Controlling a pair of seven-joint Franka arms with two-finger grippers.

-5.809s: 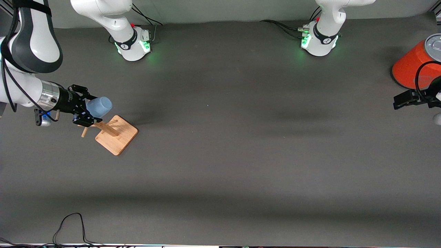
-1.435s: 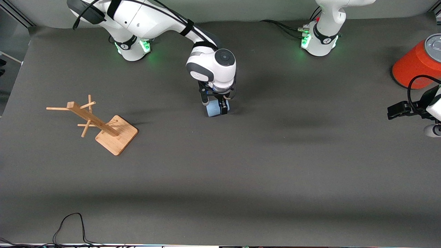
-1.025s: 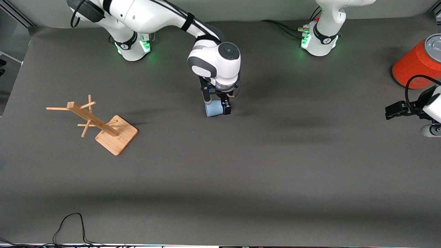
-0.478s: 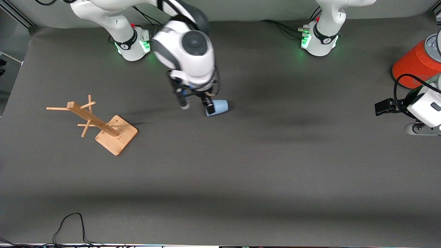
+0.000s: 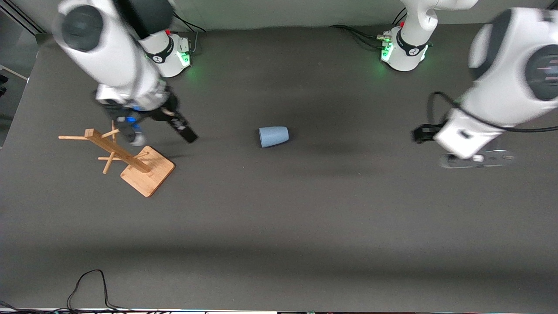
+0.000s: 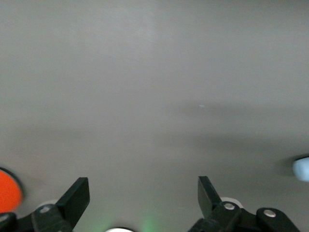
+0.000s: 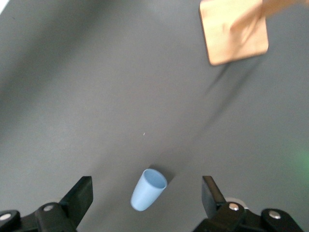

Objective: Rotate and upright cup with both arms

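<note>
Sideways, small light-blue tapered cup (image 5: pixel 273 136) on table, both claws spread, empty.

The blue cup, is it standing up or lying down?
Lying down. The blue cup rests on its side on the table, its open rim showing sideways.

The left gripper (image 6: pixel 144 193) has its two black fingers (image 6: pixel 77 197) spread wide apart with nothing between them. Under it is the plain grey table (image 6: pixel 154 87). A bit of the orange cylinder (image 6: pixel 8 189) shows at one edge. A blurry light-blue cup (image 6: pixel 302 169) peeks in at another edge.
</note>
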